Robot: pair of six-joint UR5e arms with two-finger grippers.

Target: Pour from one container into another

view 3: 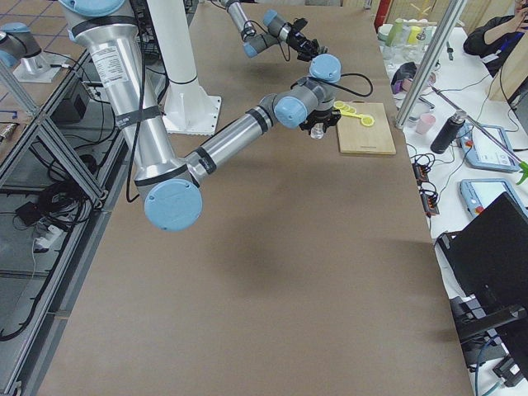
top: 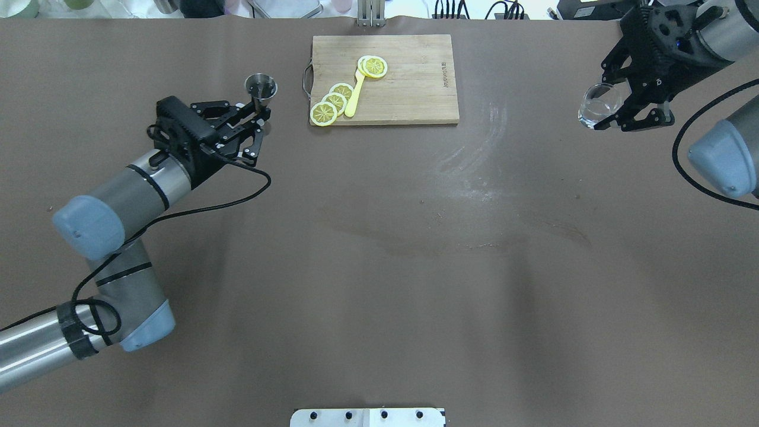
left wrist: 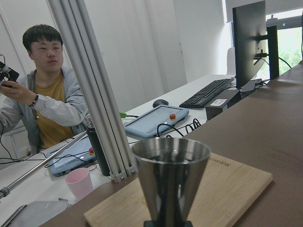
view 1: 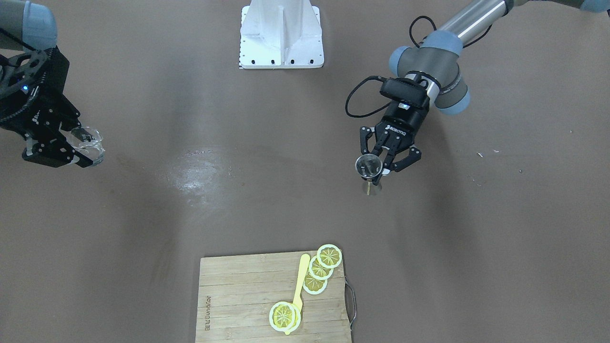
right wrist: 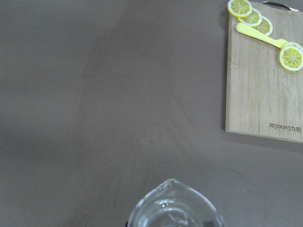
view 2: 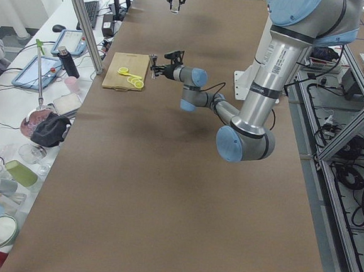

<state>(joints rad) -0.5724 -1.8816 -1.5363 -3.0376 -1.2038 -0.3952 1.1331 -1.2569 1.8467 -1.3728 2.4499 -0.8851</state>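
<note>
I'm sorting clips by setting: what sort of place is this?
Probably a robotics lab: a left arm and right arm mounted at a brown table, an aluminium frame post, and a side desk with teach pendant, keyboard and monitor.

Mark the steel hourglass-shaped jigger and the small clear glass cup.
steel hourglass-shaped jigger (top: 261, 88): overhead exterior view, inside its upper cone.
small clear glass cup (top: 598, 107): overhead exterior view, its side wall.

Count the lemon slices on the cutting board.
4 lemon slices. Three overlap in a row near the cutting board's handle; the fourth lies at the yellow utensil's far end, and another may hide beneath it.
</note>
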